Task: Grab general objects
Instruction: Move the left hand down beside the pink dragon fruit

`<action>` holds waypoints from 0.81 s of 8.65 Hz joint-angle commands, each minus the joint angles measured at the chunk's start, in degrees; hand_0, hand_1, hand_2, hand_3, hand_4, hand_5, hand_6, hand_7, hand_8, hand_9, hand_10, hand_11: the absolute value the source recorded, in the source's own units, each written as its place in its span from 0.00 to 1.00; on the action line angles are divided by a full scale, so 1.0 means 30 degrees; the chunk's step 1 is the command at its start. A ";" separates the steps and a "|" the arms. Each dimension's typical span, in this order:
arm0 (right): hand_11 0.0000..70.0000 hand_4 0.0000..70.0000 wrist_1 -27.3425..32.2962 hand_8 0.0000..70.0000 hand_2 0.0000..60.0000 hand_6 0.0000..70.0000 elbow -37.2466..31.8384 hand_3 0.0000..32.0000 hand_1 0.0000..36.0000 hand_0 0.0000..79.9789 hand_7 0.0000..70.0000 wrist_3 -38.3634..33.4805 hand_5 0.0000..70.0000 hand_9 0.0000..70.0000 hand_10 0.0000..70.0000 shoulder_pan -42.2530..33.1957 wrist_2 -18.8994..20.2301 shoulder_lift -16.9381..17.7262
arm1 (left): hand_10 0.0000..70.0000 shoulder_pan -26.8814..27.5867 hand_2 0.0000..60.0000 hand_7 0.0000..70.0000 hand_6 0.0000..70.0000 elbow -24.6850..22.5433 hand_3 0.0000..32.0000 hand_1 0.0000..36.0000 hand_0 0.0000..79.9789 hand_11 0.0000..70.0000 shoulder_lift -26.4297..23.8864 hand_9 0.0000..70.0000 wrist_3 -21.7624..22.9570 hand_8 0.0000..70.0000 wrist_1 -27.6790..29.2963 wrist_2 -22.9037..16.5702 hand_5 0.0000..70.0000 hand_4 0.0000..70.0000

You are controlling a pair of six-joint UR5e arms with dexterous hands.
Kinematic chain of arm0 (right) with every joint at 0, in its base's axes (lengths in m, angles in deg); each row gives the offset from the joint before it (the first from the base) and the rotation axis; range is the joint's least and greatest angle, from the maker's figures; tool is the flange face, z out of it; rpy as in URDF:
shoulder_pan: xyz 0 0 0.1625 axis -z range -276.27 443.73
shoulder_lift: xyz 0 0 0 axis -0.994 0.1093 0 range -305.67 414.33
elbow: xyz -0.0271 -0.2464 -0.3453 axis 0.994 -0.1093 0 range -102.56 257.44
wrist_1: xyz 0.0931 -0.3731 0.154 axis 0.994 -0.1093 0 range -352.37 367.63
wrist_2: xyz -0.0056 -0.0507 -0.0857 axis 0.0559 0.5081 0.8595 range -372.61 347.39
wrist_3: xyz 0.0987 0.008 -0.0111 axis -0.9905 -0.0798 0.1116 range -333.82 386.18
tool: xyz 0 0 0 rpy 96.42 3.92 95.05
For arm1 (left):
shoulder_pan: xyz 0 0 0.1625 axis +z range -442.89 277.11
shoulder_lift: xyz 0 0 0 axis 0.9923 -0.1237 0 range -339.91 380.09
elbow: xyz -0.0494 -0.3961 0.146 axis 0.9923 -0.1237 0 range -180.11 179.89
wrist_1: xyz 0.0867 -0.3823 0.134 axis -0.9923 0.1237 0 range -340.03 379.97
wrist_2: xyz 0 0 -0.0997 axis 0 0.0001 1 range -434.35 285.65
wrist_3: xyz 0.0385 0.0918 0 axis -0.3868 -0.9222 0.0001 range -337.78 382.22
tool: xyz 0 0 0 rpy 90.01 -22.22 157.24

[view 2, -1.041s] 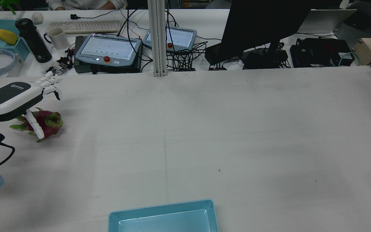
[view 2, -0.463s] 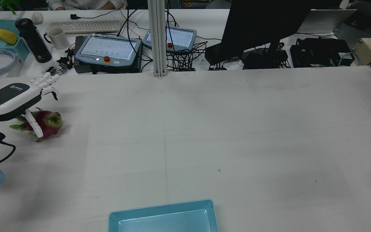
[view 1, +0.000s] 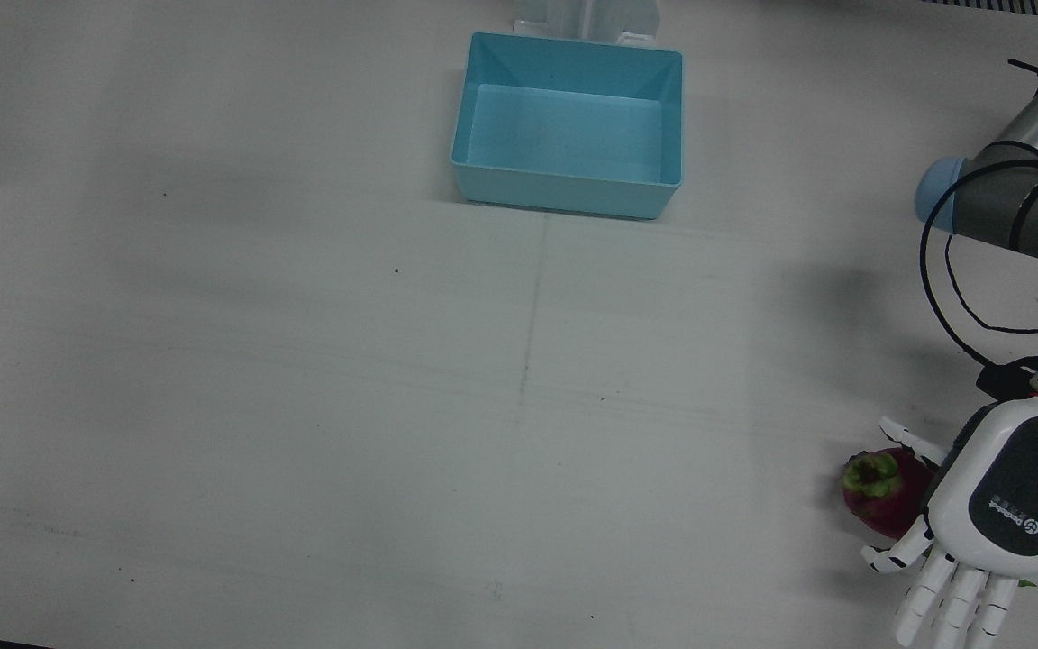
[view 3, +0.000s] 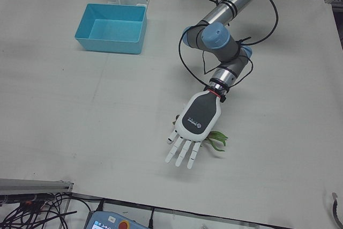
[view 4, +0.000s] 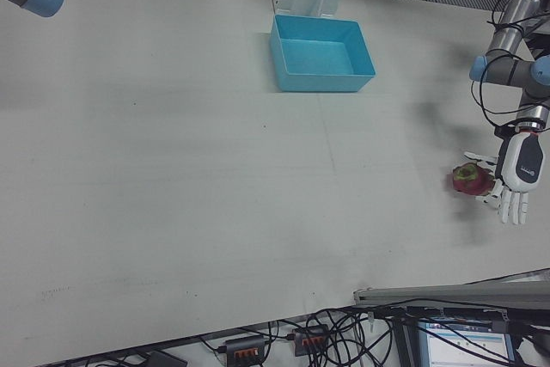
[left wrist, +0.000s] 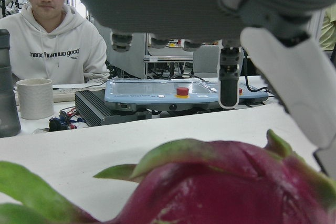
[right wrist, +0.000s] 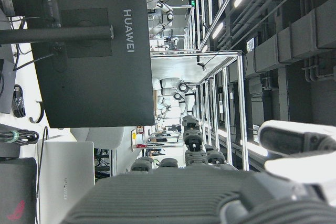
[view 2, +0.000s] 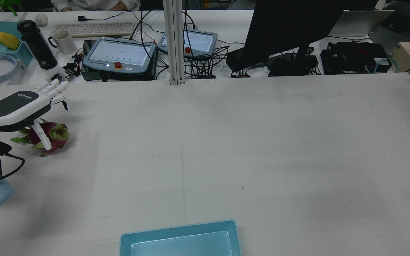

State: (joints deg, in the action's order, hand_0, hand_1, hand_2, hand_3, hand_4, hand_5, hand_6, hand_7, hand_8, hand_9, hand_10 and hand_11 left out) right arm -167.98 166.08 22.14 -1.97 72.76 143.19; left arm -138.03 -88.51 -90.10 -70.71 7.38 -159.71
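A magenta dragon fruit (view 2: 58, 133) with green scales lies on the white table at its left edge; it also shows in the front view (view 1: 879, 494), the right-front view (view 4: 468, 180) and close up in the left hand view (left wrist: 210, 187). My left hand (view 2: 20, 105) hovers just over it, palm down, open, with the fingers stretched past the fruit and the thumb hanging beside it. The hand also shows in the front view (view 1: 1001, 505) and the left-front view (view 3: 195, 124). My right hand (right wrist: 199, 192) shows only in its own view, raised, open and empty.
A light blue bin (view 1: 564, 185) stands empty at the table's edge near the pedestals, far from the fruit; it also shows in the rear view (view 2: 180, 231). Beyond the far edge are teach pendants (view 2: 119, 55), a monitor (view 2: 283, 32), a mug and cables.
My left hand has shifted slightly right and forward over the dragon fruit, fingers still spread. The fruit has not moved.
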 commanded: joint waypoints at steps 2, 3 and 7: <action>0.00 0.00 0.0000 0.00 0.00 0.00 -0.0015 0.00 0.00 0.00 0.00 0.0000 0.00 0.00 0.00 0.0000 -0.0010 0.0000 | 0.05 0.0184 0.00 0.03 0.00 0.0545 0.34 0.67 0.79 0.11 -0.0069 0.00 -0.0897 0.00 -0.0168 0.0007 0.02 0.02; 0.00 0.00 0.0000 0.00 0.00 0.00 -0.0015 0.00 0.00 0.00 0.00 0.0000 0.00 0.00 0.00 0.0000 -0.0010 0.0000 | 0.05 0.0302 0.00 0.04 0.00 0.1244 0.34 0.68 0.79 0.11 -0.0098 0.00 -0.1218 0.00 -0.0140 0.0007 0.02 0.02; 0.00 0.00 0.0000 0.00 0.00 0.00 -0.0015 0.00 0.00 0.00 0.00 0.0000 0.00 0.00 0.00 0.0000 -0.0010 0.0000 | 0.06 0.0596 0.00 0.06 0.00 0.1339 0.34 0.69 0.79 0.12 -0.0128 0.00 -0.1746 0.00 -0.0198 0.0007 0.06 0.01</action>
State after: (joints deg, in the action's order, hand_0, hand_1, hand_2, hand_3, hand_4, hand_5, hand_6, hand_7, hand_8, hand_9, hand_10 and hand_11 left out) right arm -167.98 166.08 22.14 -1.97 72.74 143.18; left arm -136.78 -84.83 -90.45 -74.52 6.89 -159.69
